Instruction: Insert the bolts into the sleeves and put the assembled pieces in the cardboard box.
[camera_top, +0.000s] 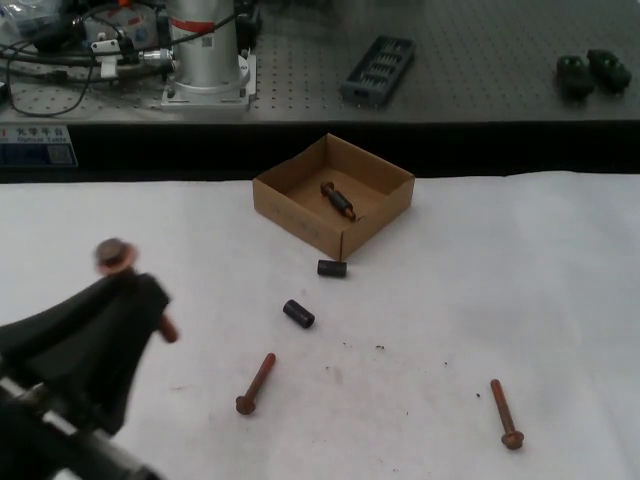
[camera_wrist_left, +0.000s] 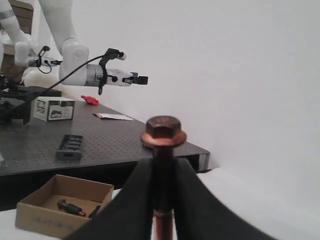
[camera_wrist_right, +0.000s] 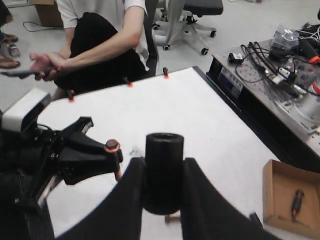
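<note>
From the high view, the left gripper (camera_top: 150, 300) sits at the near left of the white sheet (camera_top: 520, 270), clenched on the held bolt (camera_top: 112, 253), which is tilted with its head uppermost. The box (camera_top: 300, 217) stands at the sheet's far edge, with one assembled piece (camera_top: 338, 200) lying inside. A first sleeve (camera_top: 332, 268) lies just in front of the box's near corner, and a second sleeve (camera_top: 298, 314) lies a little nearer the camera. Two loose bolts lie flat nearer again and well apart from each other, one (camera_top: 256, 384) towards the left gripper and one (camera_top: 506, 413) out to the right. In the left wrist view, the held bolt stands upright between the dark fingers (camera_wrist_left: 200, 212), its hex head above them, with the box beyond. In the right wrist view, the right gripper (camera_wrist_right: 164, 172) grasps the held sleeve (camera_wrist_right: 164, 150) upright, open end up. The left gripper and its bolt are beyond it.
</note>
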